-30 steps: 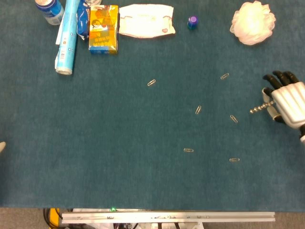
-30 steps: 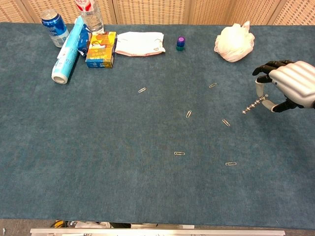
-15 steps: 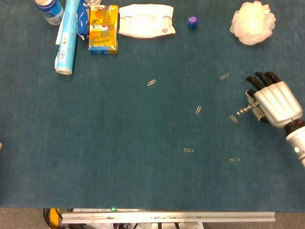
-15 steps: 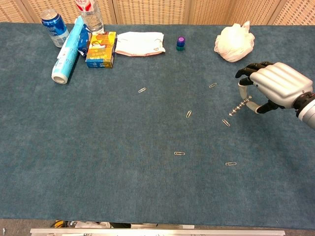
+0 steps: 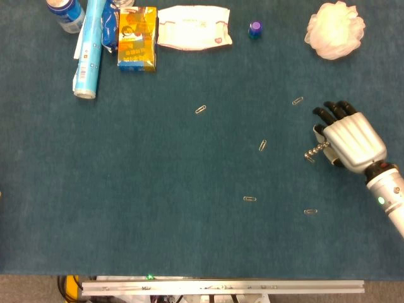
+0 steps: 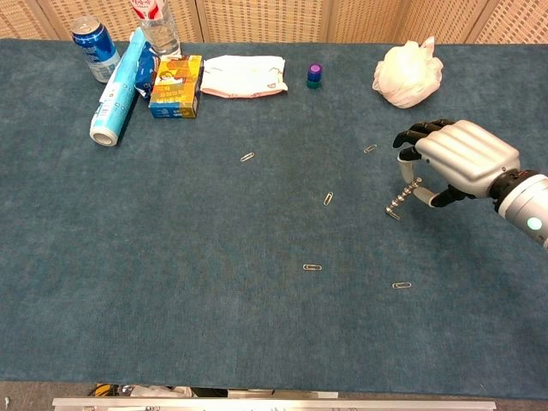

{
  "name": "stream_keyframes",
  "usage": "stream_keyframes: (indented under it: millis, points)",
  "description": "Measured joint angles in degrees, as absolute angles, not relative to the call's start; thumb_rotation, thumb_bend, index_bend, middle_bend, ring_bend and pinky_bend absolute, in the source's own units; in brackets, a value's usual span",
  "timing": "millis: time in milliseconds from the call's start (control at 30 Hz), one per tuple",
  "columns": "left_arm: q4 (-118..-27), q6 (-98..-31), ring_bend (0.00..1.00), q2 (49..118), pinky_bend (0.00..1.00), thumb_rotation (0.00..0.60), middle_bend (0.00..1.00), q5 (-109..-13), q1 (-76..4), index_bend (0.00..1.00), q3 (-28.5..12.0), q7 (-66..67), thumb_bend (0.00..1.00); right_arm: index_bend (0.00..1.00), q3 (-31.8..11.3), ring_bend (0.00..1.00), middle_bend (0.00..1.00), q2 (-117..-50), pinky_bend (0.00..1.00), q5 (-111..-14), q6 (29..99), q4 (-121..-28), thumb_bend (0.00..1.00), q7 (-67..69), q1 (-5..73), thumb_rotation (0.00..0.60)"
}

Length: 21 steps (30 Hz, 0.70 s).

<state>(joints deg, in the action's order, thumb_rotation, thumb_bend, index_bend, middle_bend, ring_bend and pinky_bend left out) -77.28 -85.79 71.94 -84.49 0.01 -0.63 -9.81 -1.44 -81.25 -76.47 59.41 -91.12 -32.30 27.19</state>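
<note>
My right hand (image 5: 349, 140) sits low over the blue-green table (image 5: 158, 189) near its right edge, palm down with the dark fingers curled, pinching a short beaded metal rod (image 5: 314, 150) between thumb and a finger. The same hand (image 6: 458, 161) shows in the chest view, where the rod (image 6: 402, 198) slants down and to the left, its free tip right at a paper clip (image 6: 392, 213) lying on the cloth. I cannot tell whether the tip touches that clip.

My left hand shows in neither view.

Other paper clips are scattered across the table: one just above the hand's fingertips (image 5: 297, 101), one left of the hand (image 5: 262, 145), one further left and higher (image 5: 201, 110), one lower toward the middle (image 5: 250, 199), and one below the hand (image 5: 310, 211).

Along the far edge, well apart from the hand, lie a white mesh bath puff (image 5: 335, 29), a small purple cap (image 5: 255, 28), a flat white packet (image 5: 193, 26), a yellow box (image 5: 137, 38), a blue and white roll (image 5: 89, 50), and a blue can (image 5: 64, 12)
</note>
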Motion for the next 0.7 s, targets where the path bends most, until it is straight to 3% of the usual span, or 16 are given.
stream_keyframes:
  millis: [700]
  points:
    - [-77.6, -85.5, 0.37, 71.8, 0.49, 0.600, 0.48, -84.1, -0.5, 0.43, -1.5, -8.9, 0.07, 0.63, 4.2, 0.14, 0.23, -74.5, 0.18, -85.0, 64.5, -98.7, 0.34, -29.8, 23.9, 0.600]
